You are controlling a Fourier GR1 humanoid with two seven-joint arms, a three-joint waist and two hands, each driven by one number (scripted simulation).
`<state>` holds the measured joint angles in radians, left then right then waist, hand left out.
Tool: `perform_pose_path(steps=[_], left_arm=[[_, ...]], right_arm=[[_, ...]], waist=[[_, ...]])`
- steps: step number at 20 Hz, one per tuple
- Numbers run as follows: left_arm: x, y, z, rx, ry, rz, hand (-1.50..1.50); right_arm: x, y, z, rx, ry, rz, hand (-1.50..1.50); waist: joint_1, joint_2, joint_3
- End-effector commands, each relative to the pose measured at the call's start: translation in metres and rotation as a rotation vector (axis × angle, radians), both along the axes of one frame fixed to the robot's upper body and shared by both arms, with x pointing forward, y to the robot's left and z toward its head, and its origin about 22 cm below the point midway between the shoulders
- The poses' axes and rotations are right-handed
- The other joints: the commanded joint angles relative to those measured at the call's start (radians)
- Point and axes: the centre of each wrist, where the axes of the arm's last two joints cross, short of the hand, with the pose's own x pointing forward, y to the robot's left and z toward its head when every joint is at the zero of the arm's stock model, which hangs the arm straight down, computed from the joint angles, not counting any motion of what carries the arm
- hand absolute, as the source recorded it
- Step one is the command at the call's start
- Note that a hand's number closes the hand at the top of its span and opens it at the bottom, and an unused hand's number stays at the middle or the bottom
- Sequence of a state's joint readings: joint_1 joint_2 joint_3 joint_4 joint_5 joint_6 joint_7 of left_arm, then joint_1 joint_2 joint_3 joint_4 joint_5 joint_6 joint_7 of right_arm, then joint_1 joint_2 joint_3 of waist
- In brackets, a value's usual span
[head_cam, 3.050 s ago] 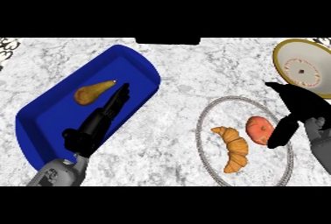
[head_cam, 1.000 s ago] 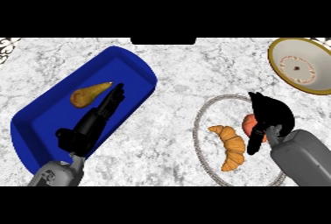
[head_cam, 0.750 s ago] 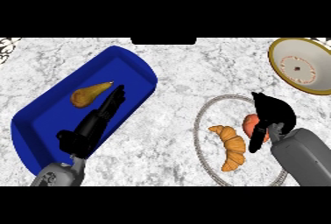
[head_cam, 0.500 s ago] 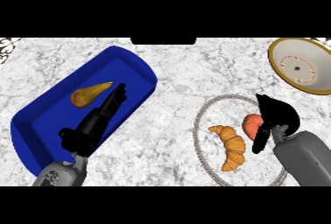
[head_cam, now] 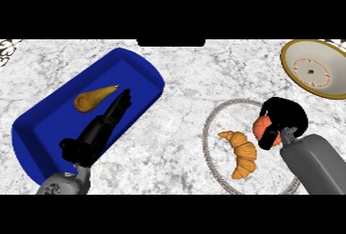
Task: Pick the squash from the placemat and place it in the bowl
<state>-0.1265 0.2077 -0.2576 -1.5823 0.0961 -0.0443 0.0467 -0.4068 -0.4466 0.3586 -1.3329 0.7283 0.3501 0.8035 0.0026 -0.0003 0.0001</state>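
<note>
The right hand (head_cam: 283,114) curls round the orange squash (head_cam: 260,128) on the placemat (head_cam: 208,130); it should lift straight up before swinging to the bowl (head_cam: 327,76).

A white-grey marbled table (head_cam: 189,137) carries a deep-blue rectangular tray (head_cam: 135,68) slanting along its left side, a round grey-rimmed placemat (head_cam: 207,132) near the right front edge, and a cream gold-rimmed bowl (head_cam: 297,59) at the far right corner.

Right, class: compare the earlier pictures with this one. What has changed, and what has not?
The right hand came down from beside the bowl onto the orange squash and curled round it; the squash still lies on the placemat. Left hand, croissant and blue tray stayed put.
</note>
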Motion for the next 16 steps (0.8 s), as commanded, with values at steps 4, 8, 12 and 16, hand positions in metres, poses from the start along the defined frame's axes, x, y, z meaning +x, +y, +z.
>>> perform_pose_path(steps=[4,8,12,16], left_arm=[[0.003,-0.008,0.006,0.004,0.004,-0.011,0.0],[0.006,-0.003,0.004,-0.006,-0.008,-0.013,0.0],[0.007,-0.007,-0.013,-0.01,0.006,-0.005,0.0],[0.007,0.001,0.003,0.008,-0.002,-0.011,0.0]], right_arm=[[0.001,-0.004,0.005,0.071,-0.04,0.238,1.5],[0.0,-0.005,0.011,0.219,-0.024,0.605,1.5],[0.011,-0.062,-0.004,0.14,-0.121,0.641,1.5],[0.023,-0.068,0.033,0.072,-0.348,0.56,1.5]], waist=[[0.004,0.001,0.001],[0.019,0.007,0.002],[0.009,0.008,0.001],[0.002,0.001,0.0]])
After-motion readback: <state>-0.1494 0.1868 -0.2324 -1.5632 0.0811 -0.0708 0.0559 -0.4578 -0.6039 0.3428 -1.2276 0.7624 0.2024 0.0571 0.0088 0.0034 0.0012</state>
